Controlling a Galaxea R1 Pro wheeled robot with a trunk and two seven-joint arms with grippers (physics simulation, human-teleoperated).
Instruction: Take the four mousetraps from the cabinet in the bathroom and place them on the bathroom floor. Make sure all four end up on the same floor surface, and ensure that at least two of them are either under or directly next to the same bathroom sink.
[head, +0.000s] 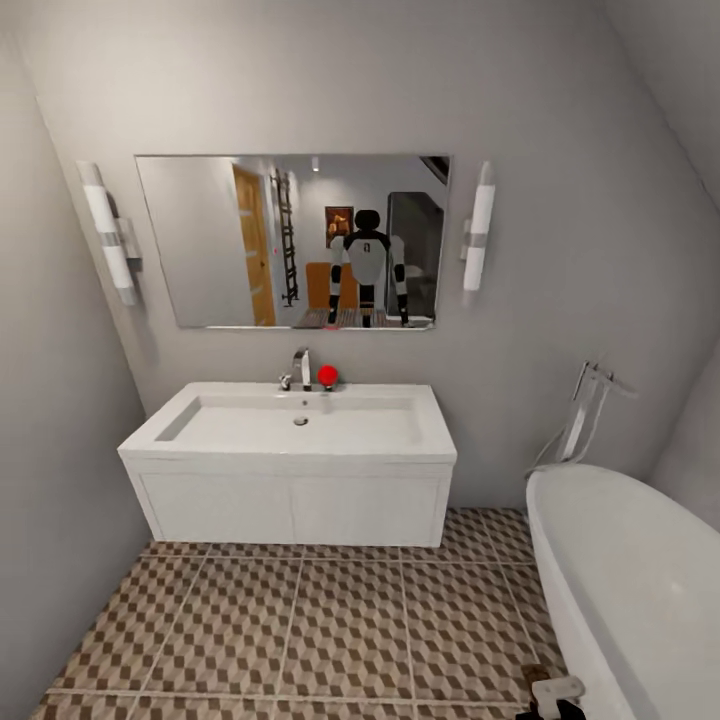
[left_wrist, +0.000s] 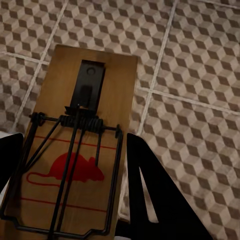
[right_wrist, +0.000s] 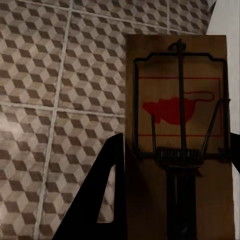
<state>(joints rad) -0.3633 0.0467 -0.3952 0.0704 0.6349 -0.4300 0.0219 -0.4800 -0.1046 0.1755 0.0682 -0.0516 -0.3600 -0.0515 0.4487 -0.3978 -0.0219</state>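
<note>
Each gripper carries a tan wooden mousetrap over the cube-patterned brown, beige and white tiled bathroom floor (head: 300, 630).

The left gripper (left_wrist: 70, 190) has its black fingers (left_wrist: 155, 190) closed on the sides of one flat mousetrap (left_wrist: 85, 145) with black wire spring and red mouse print; the right gripper (right_wrist: 175, 190) clamps a second mousetrap (right_wrist: 180, 115) likewise. Ahead, a white wall-hung vanity sink (head: 290, 460) with chrome tap (head: 302, 368) stands under a rectangular mirror (head: 292, 240), and a white bathtub (head: 630, 590) lies to the right.

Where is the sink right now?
In the head view the sink sits straight ahead against the far wall, under the mirror, with the bathtub to its right and patterned floor in front.
</note>
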